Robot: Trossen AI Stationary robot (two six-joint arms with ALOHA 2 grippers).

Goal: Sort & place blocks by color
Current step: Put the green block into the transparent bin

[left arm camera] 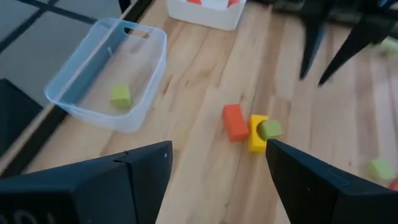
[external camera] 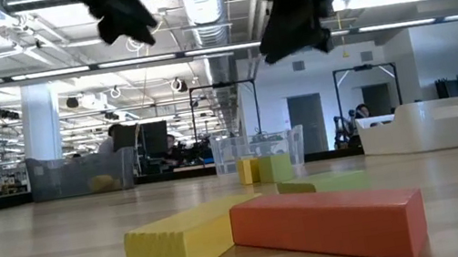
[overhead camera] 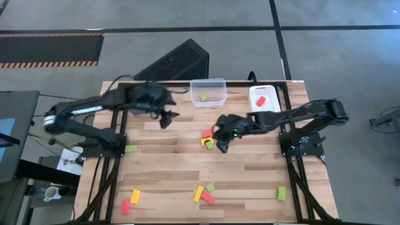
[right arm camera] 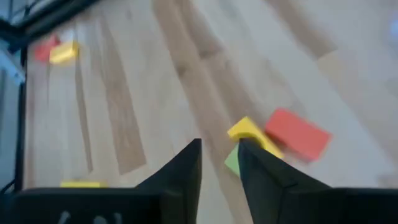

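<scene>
From above, the wooden table (overhead camera: pixel 187 169) carries a clear bin (overhead camera: pixel 208 91) at its far edge with one green block (overhead camera: pixel 203 97) inside, and beside it, toward the far right corner, a white bin (overhead camera: pixel 263 98) holding a red block (overhead camera: pixel 260 101). The left pincer (overhead camera: pixel 166 118) hovers near the far edge, left of the clear bin, its fingers spread and empty. The right pincer (overhead camera: pixel 220 142) sits over a cluster of three blocks (overhead camera: pixel 207 139), red, yellow and green, around the table's middle. More blocks lie along the near edge, and one green lies at the left edge.

From table height, a yellow block (external camera: pixel 189 236) and a red one (external camera: pixel 327 224) touch in the foreground; the clear bin and white bin (external camera: pixel 418 126) stand at the far edge.

The left wrist camera shows the clear bin (left arm camera: pixel 109 74) with its single green block (left arm camera: pixel 120 96).

The right wrist camera shows that pincer's fingers (right arm camera: pixel 186 163) slightly parted, gripping nothing, just beside the yellow, green and red cluster (right arm camera: pixel 273 140).
</scene>
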